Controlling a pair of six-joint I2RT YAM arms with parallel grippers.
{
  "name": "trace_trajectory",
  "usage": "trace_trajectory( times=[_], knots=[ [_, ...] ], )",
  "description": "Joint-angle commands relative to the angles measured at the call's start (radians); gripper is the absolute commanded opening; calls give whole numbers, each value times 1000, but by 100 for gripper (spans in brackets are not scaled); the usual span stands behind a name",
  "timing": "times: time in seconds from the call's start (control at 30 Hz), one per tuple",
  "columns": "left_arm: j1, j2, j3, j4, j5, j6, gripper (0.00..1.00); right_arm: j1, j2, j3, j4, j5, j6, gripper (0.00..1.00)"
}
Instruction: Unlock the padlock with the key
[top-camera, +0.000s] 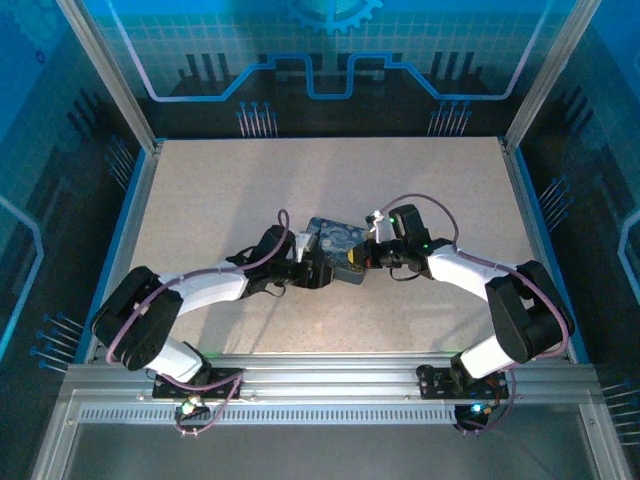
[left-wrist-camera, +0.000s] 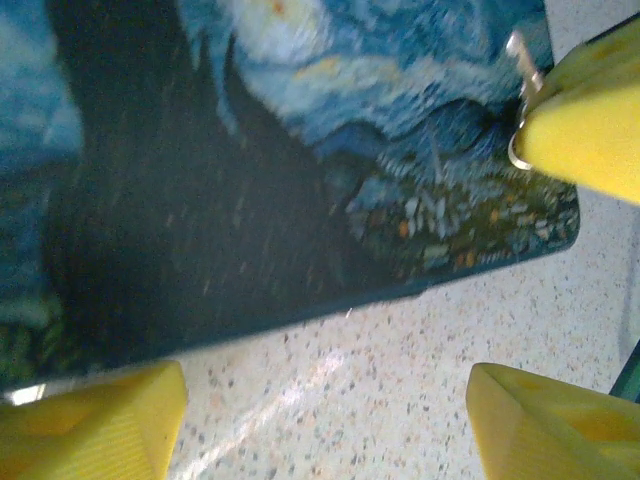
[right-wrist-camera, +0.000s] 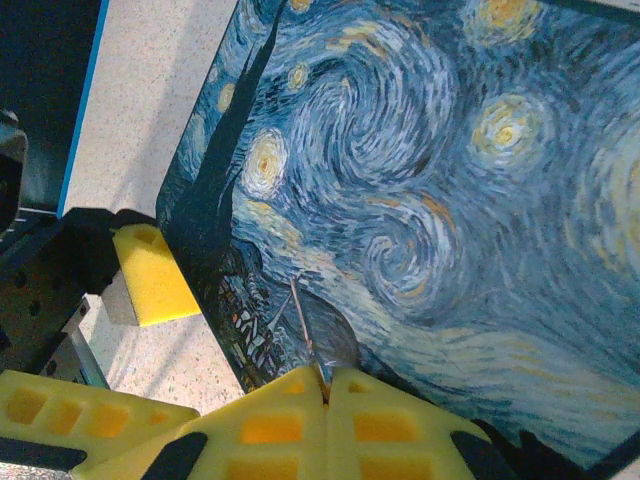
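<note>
The key (right-wrist-camera: 303, 330) is a thin grey sliver standing up from the pressed-together tips of the right claw (right-wrist-camera: 327, 385), pinched by its lower end, its free end out over the painted lid of the tin box (right-wrist-camera: 450, 200). In the left wrist view a small silvery piece of metal sits against that claw's yellow tip; it is probably the same key, though it is too small to be sure. I cannot make out the padlock in any view. It presumably hangs on a side of the tin box that the arms cover.

The box lies flat on the tabletop (top-camera: 300, 180), about mid-table, with the right claw (top-camera: 372, 252) at its right edge and the left claw (top-camera: 318, 268) at its near-left edge. The left claw (left-wrist-camera: 320, 425) is spread wide and holds nothing, with bare tabletop between its pads and the box's edge just ahead of them. One of its pads (right-wrist-camera: 150, 272) lies just beside the box's corner; I cannot tell whether it touches.

My worry is the grip. The key is held by very little, so a push against the lid or a missed keyhole could twist it in the pads or flick it out. With the left claw not closed on anything, the box may also slide under pressure from the key, taking the lock out of line.
</note>
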Motion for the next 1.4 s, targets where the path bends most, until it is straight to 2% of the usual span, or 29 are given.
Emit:
trace_trajectory(
  times=[0.0,0.37,0.8,1.07,1.37],
  knots=[
    [1,34,44,47,-24,32,76,-3,12,-40,-59,31,6,3],
    [2,91,73,56,-28,65,74,10,2,-53,-44,50,29,3],
    [-74,72,-4,101,-134,101,72,14,0,-56,-42,67,28,3],
    [-86,106,3,125,-188,119,68,15,-4,-56,-41,74,24,3],
    [-88,178,46,139,-165,124,61,17,1,-53,-42,76,25,4]
  ],
)
